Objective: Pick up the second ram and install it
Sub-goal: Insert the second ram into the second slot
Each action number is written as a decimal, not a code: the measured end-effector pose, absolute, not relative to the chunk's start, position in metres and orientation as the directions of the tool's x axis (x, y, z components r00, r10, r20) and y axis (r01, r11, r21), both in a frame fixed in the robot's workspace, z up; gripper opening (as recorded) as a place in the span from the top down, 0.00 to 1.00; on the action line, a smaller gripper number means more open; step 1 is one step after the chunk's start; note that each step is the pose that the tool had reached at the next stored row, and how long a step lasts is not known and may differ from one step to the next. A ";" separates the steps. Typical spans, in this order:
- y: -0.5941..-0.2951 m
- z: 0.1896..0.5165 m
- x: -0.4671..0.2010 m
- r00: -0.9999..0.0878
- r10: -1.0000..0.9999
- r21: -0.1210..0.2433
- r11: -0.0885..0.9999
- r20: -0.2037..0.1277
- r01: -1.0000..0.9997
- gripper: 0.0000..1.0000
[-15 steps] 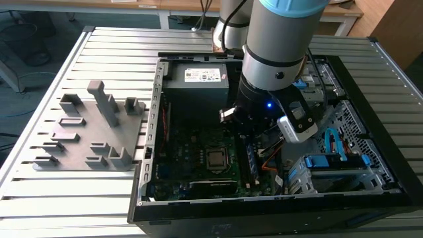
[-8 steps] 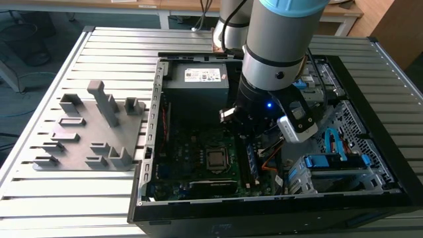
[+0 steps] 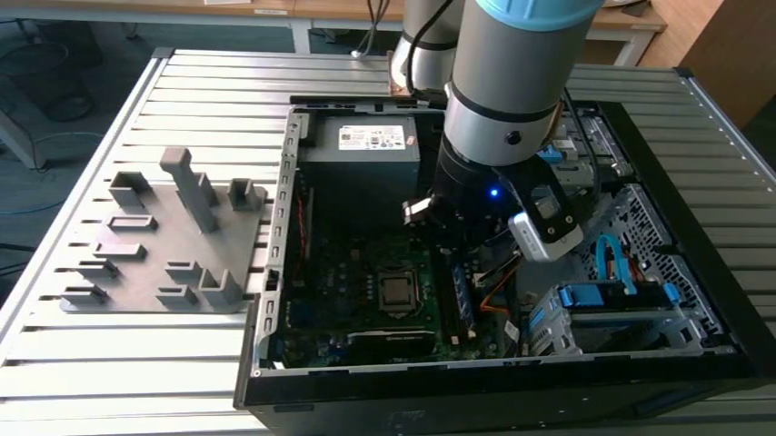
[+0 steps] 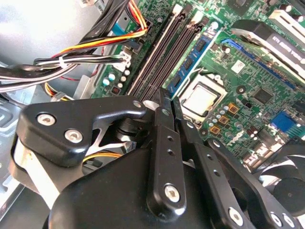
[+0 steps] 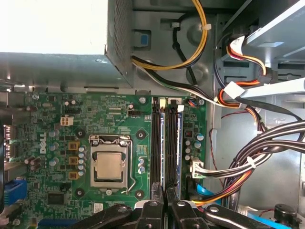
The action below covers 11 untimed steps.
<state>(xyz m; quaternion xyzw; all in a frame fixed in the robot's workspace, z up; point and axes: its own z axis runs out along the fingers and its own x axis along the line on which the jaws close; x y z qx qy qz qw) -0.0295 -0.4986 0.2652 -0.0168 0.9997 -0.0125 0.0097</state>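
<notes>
Second ram (image 4: 193,57) - seated on edge in memory slot, between CPU socket (image 4: 202,98) and empty black slots (image 4: 159,52). Tool (image 4: 167,95) - fingers pressed together, tips at slot ends, near ram; contact unclear. Exterior view: computer case (image 3: 679,227) on counter (image 3: 182,363), grey fixture (image 3: 170,245) at its 9 o'clock.

The arm (image 3: 515,100) is reaching into the open computer case (image 3: 485,363) over the motherboard (image 3: 363,300); a grey fixture block (image 3: 170,236) is lying beside it on the tabletop (image 3: 73,363).
</notes>
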 end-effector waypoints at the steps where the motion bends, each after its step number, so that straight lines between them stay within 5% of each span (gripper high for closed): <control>1: -0.499 0.265 -0.030 -0.999 -0.034 -0.026 0.999 -0.019 -0.033 0.86; 11: -0.499 0.263 -0.029 -0.999 -0.034 -0.029 0.999 -0.019 -0.033 0.86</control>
